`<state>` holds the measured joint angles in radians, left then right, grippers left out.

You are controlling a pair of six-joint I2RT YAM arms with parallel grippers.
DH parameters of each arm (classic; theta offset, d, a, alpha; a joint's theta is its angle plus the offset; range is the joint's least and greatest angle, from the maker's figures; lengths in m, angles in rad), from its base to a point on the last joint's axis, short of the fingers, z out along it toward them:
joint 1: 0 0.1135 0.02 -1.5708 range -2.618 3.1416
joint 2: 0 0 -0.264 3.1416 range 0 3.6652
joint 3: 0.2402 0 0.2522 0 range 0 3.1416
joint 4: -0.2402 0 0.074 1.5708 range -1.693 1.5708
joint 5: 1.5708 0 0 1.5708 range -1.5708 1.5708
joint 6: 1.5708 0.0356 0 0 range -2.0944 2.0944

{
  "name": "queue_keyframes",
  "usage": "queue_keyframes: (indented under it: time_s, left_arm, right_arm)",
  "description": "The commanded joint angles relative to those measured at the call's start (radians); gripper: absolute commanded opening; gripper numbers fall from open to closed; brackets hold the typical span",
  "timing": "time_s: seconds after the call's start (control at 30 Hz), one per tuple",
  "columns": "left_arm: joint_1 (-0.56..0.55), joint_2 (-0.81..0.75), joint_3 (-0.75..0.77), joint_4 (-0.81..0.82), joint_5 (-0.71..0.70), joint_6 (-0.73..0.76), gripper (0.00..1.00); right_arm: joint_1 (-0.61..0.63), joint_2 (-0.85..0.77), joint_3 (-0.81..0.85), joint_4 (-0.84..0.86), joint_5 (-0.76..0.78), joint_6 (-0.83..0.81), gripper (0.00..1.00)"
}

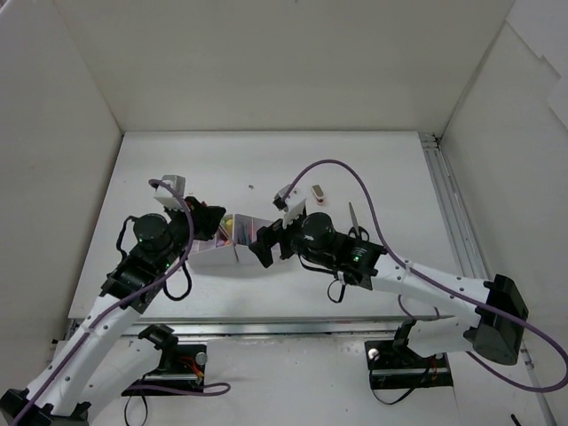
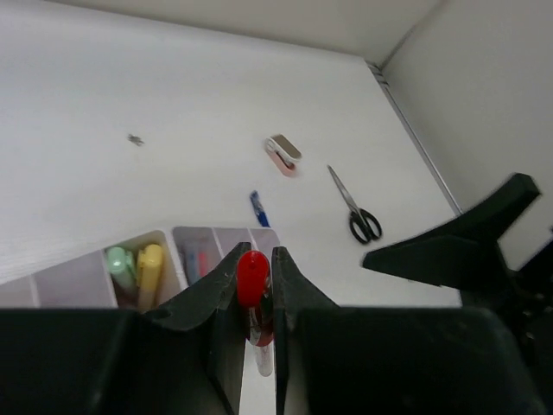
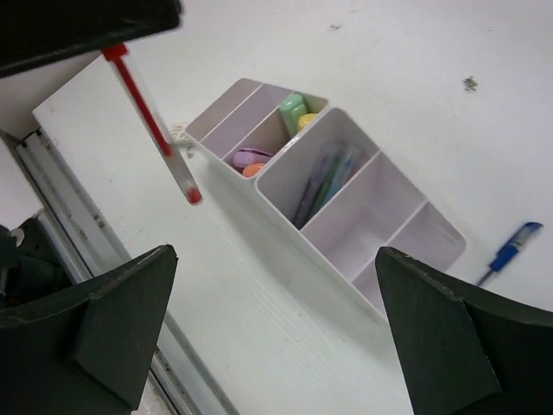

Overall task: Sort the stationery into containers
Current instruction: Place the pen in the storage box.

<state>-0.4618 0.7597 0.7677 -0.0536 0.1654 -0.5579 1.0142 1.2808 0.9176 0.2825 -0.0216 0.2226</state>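
while the left tool (image 2: 257,256) pinches a red pen (image 2: 253,278) (right tool (image 3: 275,264) spread wide), scissors (image 2: 353,204) lie on the white table (image 2: 173,86).

The left arm (image 1: 89,333) and right arm (image 1: 435,280) are white tubular links joined by bulky black motor housings, each trailed by a purple cable (image 1: 330,162). The left hand (image 2: 257,251) and right hand (image 3: 276,253) have matte black, wedge-shaped fingers (image 3: 112,320). Their bases (image 1: 404,359) are black too.

no text, label or number can be read
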Motion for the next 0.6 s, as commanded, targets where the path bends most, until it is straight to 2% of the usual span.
queue_keyframes:
  time_s: [0.0, 0.2, 0.43, 0.57]
  left_arm:
    - [0.015, -0.040, 0.031, -0.003, -0.233, 0.093, 0.00]
    - [0.092, 0.003, 0.033, 0.021, -0.362, 0.208, 0.00]
    - [0.166, 0.076, -0.068, 0.199, -0.342, 0.231, 0.00]
    - [0.175, 0.151, -0.111, 0.282, -0.356, 0.222, 0.00]
  right_arm:
    - [-0.006, -0.095, 0.012, 0.003, 0.170, 0.032, 0.98]
    - [-0.005, -0.187, -0.046, -0.071, 0.310, 0.031, 0.98]
    - [-0.005, -0.207, -0.074, -0.111, 0.434, 0.015, 0.98]
    - [-0.017, -0.205, -0.083, -0.111, 0.439, 0.015, 0.98]
